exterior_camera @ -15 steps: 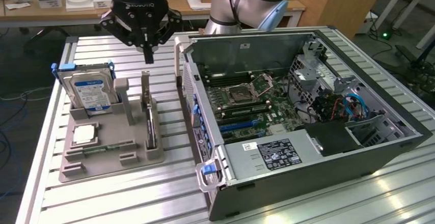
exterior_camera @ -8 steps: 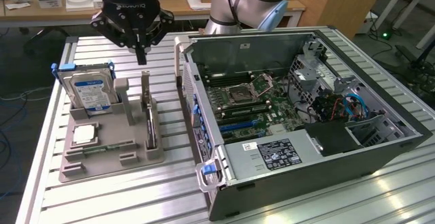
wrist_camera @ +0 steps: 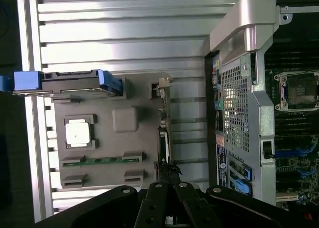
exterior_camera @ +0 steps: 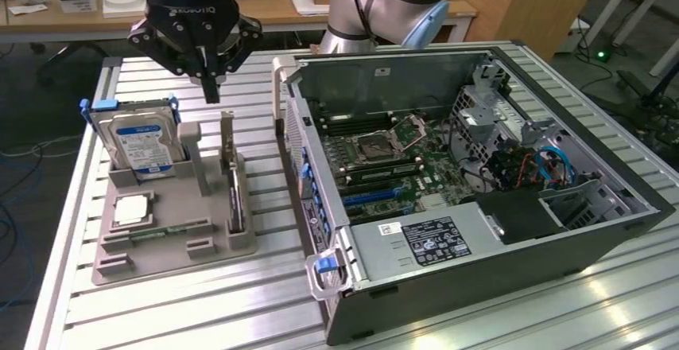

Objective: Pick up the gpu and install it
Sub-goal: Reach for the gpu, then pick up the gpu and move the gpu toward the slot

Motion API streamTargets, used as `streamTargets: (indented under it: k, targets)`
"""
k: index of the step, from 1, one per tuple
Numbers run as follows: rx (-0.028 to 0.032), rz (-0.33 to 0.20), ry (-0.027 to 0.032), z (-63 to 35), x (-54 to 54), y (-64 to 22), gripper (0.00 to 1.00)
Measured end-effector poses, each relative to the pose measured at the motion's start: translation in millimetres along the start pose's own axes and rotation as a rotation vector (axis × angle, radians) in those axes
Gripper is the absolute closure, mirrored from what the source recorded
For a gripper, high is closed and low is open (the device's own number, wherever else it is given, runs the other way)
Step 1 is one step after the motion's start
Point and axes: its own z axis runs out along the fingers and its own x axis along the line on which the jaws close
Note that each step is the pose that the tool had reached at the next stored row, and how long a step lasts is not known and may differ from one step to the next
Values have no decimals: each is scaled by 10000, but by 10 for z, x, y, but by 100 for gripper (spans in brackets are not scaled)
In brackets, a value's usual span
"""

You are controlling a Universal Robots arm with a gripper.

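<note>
Even overhead light; glare streaks on ribbed table [wrist_camera: 124, 38]; computer case [exterior_camera: 510, 278] interior dim.

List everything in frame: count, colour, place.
gpu: 1, dark edge-on with silver bracket, standing in the holder's slot
hard drive: 1, silver with blue label, upright in holder, on the exterior view's left of gpu
processor chip: 1, silver, flat on holder
memory stick: 1, green, lying in holder
holder: 1, grey, on table beside case
computer case: 1, dark grey, side open, exterior view's right
table: 1, silver, slatted, under everything
desk: 1, wooden, behind table
arm: 1, silver-grey, behind case
gripper: 1, black, shut, empty, above holder near the gpu's end
</note>
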Motion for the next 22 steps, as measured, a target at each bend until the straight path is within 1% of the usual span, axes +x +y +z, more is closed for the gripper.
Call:
streamTargets:
  k: [16,17,18,19,21,22]
  targets:
    - [1,1,1,0,1,1,90]
    - [1,2,0,0,1,0,89]
    - [0,1,0,0,1,1,83]
    - [0,1,0,0,1,1,83]
    - [0,1,0,0,1,0,71]
    - [0,1,0,0,1,0,71]
